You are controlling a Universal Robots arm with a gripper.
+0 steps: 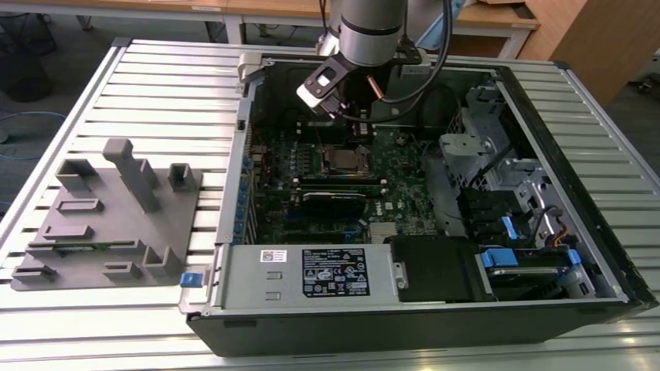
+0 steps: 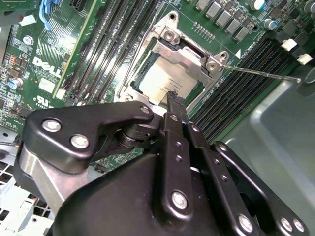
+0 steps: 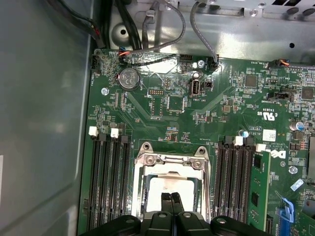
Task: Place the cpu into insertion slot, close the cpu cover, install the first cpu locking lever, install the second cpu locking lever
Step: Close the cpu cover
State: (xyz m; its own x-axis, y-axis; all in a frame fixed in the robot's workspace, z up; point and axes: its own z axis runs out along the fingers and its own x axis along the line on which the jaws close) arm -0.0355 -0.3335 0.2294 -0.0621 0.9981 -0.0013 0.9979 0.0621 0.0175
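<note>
Nearest us in both wrist views, the gripper (image 2: 173,101) (image 3: 172,197) has its fingers pressed together with nothing between them, the tips at the edge of the cpu (image 2: 158,81); we cannot tell whether they touch it. We see that silvery chip seated in the insertion slot (image 3: 140,189), showing through the cut-out of the cpu cover (image 3: 170,161) lying over it. A thin locking lever (image 2: 261,73) juts sideways across the memory slots (image 3: 109,182). Farther off, the green motherboard (image 3: 221,93) sits in the open computer case (image 1: 413,332)

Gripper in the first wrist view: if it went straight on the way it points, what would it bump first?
Probably the cpu, its silvery top showing through the cpu cover. The gripper points at it, shut; depth is unclear.
</note>
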